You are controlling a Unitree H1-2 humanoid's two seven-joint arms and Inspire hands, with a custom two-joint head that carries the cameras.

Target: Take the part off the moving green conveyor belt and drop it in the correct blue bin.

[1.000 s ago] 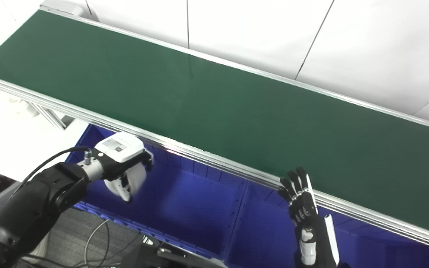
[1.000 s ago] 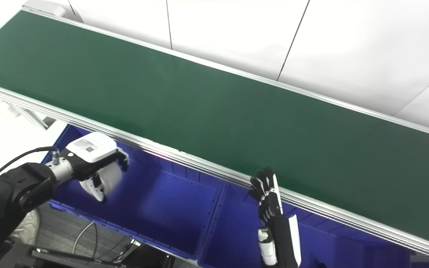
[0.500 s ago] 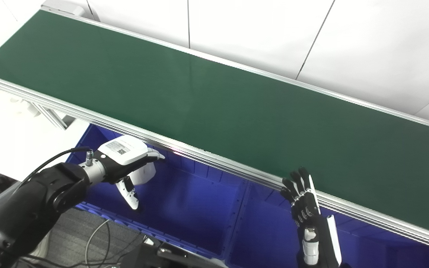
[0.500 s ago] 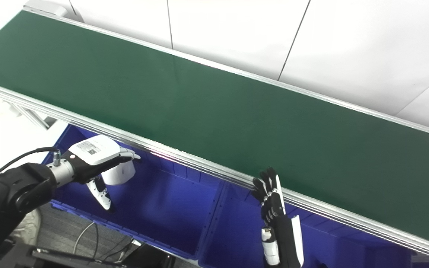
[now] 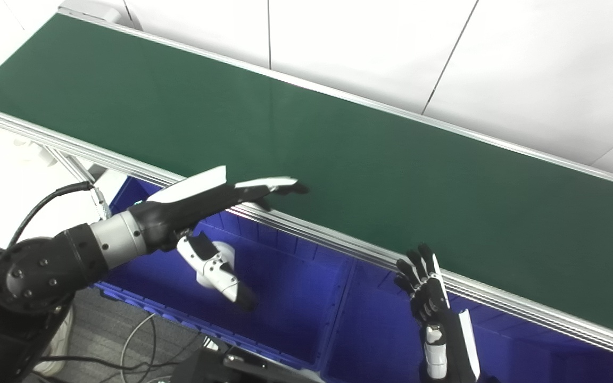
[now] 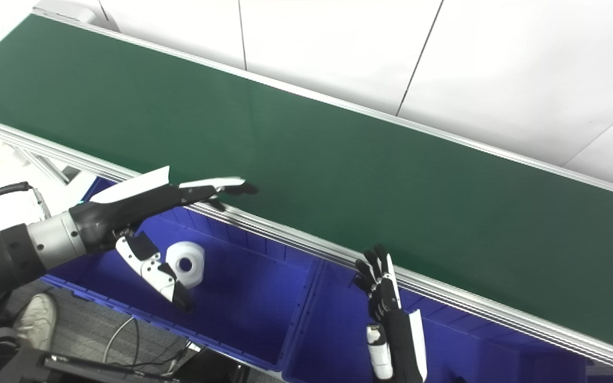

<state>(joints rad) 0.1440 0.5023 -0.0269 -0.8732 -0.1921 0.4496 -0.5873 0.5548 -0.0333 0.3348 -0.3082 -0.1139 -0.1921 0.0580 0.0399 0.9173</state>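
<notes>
Left hand (image 6: 141, 213): I see it spread flat, empty.
Right hand (image 6: 383, 298): fingers apart, empty.
White part (image 6: 187, 263): in blue bin (image 6: 264, 314); bore visible in right eye view only.

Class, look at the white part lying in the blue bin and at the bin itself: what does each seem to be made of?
The white part looks like moulded plastic: smooth, matt, uniformly white, with a round hole in its face. The blue bin also looks like plastic, probably rigid: even saturated colour, faint sheen, moulded ribs along its wall. Neither can be confirmed from these views.
</notes>
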